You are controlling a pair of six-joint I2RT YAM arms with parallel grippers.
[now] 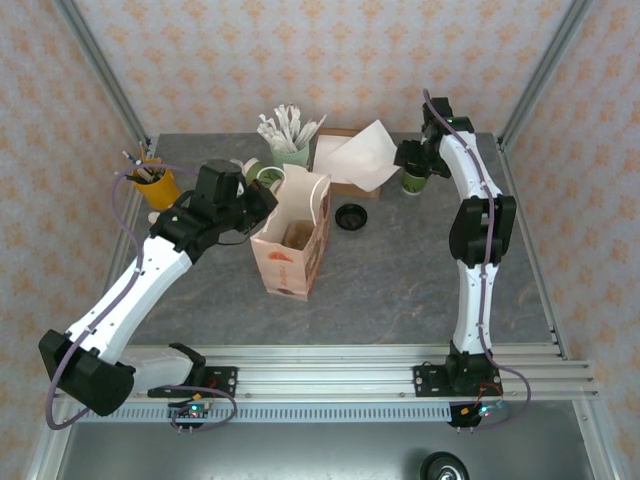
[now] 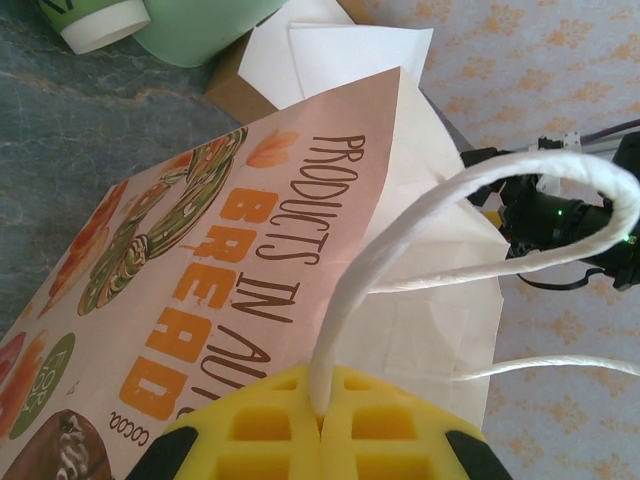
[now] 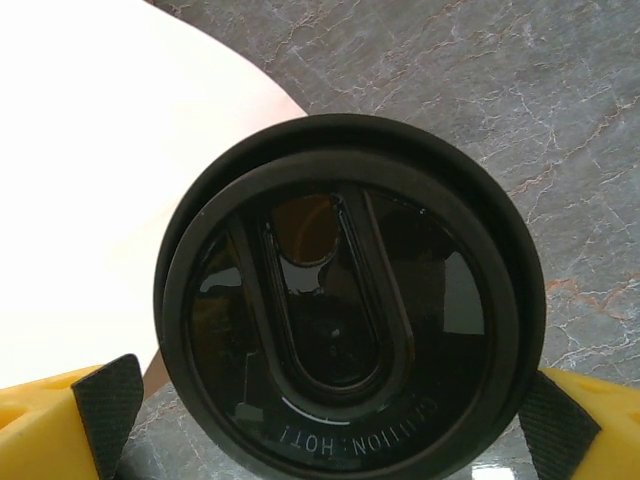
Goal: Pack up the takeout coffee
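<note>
The left gripper [image 2: 320, 428] was clenched on the white cord handle [image 2: 400, 250] of the bread bag [image 1: 290, 245]. Right of the bag, well apart, the right gripper [image 1: 413, 163] was open around the lidded takeout coffee [image 3: 350, 300]. By my judgement, bagging it remained.

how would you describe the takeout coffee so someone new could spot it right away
Find the cardboard box of white paper at the back of the table. The takeout coffee is just right of it, between the right end effector's open fingers. It alone wears a black lid: the dark green cup by the paper bag is lidless, the pale cup holds wrapped sticks.
</note>
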